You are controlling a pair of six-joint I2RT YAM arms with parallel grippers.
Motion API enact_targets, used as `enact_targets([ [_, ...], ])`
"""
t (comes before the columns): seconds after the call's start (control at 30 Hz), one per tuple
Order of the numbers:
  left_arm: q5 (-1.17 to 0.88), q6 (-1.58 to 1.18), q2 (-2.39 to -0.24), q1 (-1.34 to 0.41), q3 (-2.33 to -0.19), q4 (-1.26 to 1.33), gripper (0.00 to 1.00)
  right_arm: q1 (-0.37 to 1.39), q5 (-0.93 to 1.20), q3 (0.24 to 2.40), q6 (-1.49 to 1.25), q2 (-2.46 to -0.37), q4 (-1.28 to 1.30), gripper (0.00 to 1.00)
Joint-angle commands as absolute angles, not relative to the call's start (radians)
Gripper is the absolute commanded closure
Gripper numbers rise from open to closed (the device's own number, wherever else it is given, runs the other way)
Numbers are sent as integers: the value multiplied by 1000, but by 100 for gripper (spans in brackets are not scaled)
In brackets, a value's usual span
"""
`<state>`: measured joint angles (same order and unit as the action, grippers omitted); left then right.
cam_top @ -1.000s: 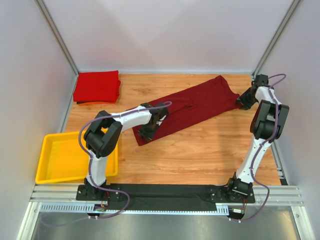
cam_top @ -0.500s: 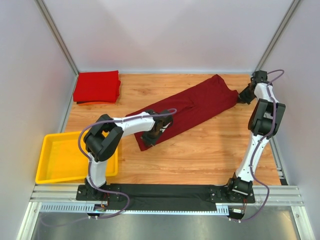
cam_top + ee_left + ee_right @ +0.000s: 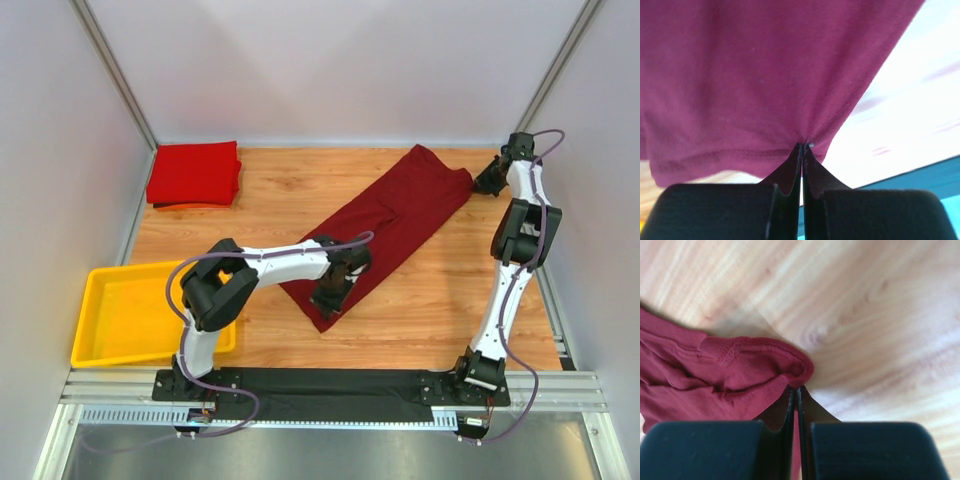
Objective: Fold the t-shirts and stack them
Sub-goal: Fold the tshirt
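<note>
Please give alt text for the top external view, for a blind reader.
A dark maroon t-shirt is stretched diagonally over the wooden table, the left gripper pinching its near end and the right gripper its far end. A folded red t-shirt lies at the far left, a yellow tray at the near left.

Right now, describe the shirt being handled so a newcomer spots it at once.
Across the middle of the wooden table, a long dark maroon cloth t-shirt lies stretched diagonally. Unlike the brighter red cloth shirt folded in the far-left corner, it is darker and laid out long.
</note>
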<state>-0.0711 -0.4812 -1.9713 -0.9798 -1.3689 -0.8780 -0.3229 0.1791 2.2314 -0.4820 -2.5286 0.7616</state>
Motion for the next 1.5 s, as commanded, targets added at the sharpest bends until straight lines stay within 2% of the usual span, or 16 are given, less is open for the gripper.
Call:
enact_targets([
  [0.0, -164, -572, -2022, -1032, -1434, -899, 98, -328, 183, 2316, -479, -2589, 695, 98],
  [0.03, -167, -578, -2040, -1037, -1446, -907, 95, -328, 181, 2335, -480, -2598, 696, 97],
  [0.07, -179, -593, -2045, -1042, -1459, -907, 89, -330, 181, 2365, -482, -2618, 693, 95],
  [0.1, -183, -603, -2045, -1048, -1462, -902, 84, -330, 181, 2382, -479, -2625, 692, 90],
  [0.13, -187, -613, -2042, -1048, -1466, -899, 75, -330, 181, 2394, -474, -2631, 692, 87],
  [0.2, -198, -629, -2034, -1048, -1495, -905, 68, -331, 181, 2416, -474, -2632, 698, 76],
  [0.3, -209, -605, -2029, -1048, -1554, -954, 66, -337, 199, 2407, -486, -2611, 716, 64],
  [0.47, -108, -511, -2023, -1037, -1716, -1084, 65, -337, 221, 2272, -537, -2449, 742, 52],
  [0.73, -8, -448, -1957, -881, -1620, -1086, 65, -330, 241, 1964, -640, -2191, 778, 51],
  [0.8, 30, -446, -1947, -813, -1588, -1077, 65, -322, 273, 1829, -667, -2117, 729, 51],
  [1.03, 64, -439, -1916, -597, -1470, -1026, 57, -287, 294, 1536, -658, -1991, 576, 50],
  [1.2, 54, -400, -1920, -540, -1445, -993, 51, -282, 333, 1460, -647, -2006, 454, 50],
  [1.47, 20, -365, -2011, -486, -1450, -994, 50, -282, 344, 1506, -604, -2125, 416, 50],
])
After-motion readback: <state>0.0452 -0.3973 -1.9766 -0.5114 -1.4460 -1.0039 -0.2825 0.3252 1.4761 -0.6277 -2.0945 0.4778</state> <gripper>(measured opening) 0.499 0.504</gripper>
